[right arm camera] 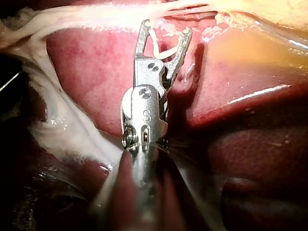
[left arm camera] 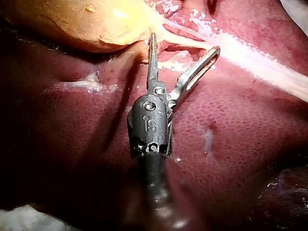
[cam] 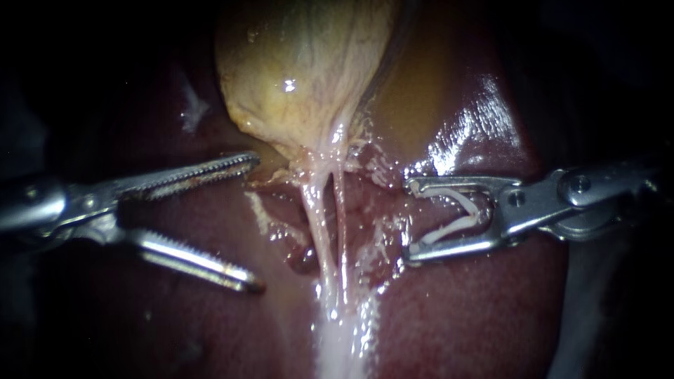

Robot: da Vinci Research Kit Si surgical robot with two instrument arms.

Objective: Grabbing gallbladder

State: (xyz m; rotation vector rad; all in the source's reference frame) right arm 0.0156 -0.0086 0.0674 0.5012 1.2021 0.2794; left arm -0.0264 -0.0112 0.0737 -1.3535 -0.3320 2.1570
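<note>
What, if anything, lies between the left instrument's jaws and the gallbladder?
Nothing visible. The left instrument's open jaws sit just short of the gallbladder's lower end, with only bare liver beneath the gap.

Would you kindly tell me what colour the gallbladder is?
Pale yellow-tan gallbladder with faint whitish streaks; clearest in the endoscope view.

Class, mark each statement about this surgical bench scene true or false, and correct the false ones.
1. The left instrument has its claw open. True.
2. It already grips the gallbladder. False: the open claw holds nothing.
3. The right instrument holds a white clip in its claw. True.
4. A clip sits on one of the tubes below the gallbladder. False: the tubes show bare; the only clip is in the right instrument's claw.
</note>
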